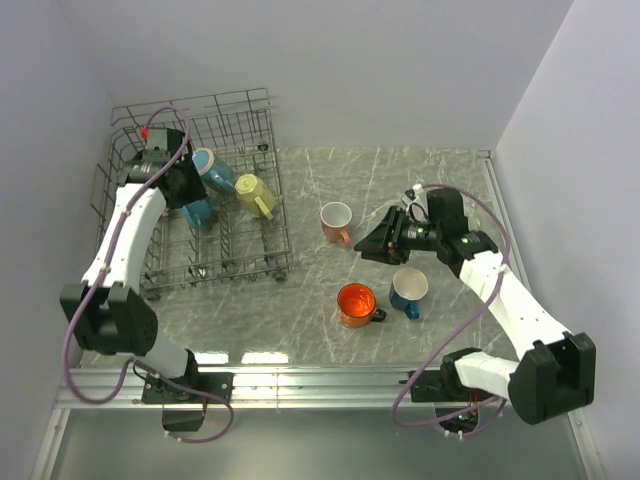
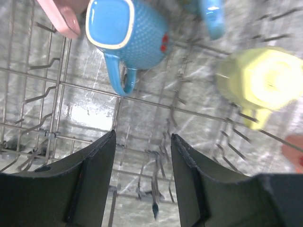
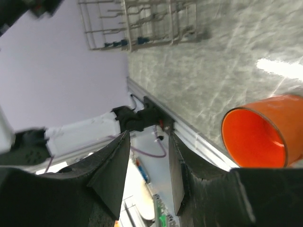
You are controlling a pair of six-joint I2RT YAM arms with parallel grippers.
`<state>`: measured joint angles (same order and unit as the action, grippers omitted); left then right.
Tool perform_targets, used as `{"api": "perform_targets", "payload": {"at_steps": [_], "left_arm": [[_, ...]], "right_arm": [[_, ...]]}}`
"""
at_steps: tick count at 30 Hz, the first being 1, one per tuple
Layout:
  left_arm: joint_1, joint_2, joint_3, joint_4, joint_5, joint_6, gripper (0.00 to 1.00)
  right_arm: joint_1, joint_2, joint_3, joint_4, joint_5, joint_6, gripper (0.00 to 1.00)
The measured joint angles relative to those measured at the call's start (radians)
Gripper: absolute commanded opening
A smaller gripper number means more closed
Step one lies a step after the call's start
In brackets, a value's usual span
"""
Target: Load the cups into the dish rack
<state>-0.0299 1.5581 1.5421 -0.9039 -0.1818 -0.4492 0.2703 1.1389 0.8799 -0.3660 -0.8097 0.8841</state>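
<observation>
Grey wire dish rack (image 1: 240,100) fills the far-left corner of the desk (image 1: 450,190) in the overhead view. The left gripper (image 1: 186,192) hovers over it, near a light blue mug (image 1: 213,172), a teal-blue mug (image 1: 197,213) and a pale yellow mug (image 1: 255,195). Three cups stand outside on the desk — a salmon mug (image 1: 337,221), an orange mug (image 1: 357,304) and a dark blue mug (image 1: 409,290) — with the right gripper (image 1: 368,247) hovering among them.

Left wrist view: fingers (image 2: 94,179) apart above the rack's tines, nothing between them. The teal-blue mug (image 2: 128,33) lies tipped just ahead, the yellow mug (image 2: 260,80) is to the right, and a pink mug (image 2: 59,14) shows at the top edge.

Right wrist view: fingers (image 3: 113,175) apart and empty — the orange mug (image 3: 260,137) stands nearby at right.
</observation>
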Motion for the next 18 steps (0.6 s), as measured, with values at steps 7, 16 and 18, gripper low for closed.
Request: {"api": "perform_targets", "payload": {"at_steps": [7,16,18], "left_arm": [[-0.020,-0.230,-0.050,-0.006,-0.008,-0.040,0.57],[-0.054,-0.503,-0.241,-0.041,0.016,-0.125,0.57],[-0.061,-0.536,-0.269,-0.068,0.025,-0.144,0.57]], "right_arm": [[-0.003,0.186,0.256,-0.191,0.151,-0.132,0.44],[0.006,0.459,0.593,-0.394,0.419,-0.277,0.43],[0.019,0.537,0.666,-0.430,0.480,-0.302,0.43]]}}
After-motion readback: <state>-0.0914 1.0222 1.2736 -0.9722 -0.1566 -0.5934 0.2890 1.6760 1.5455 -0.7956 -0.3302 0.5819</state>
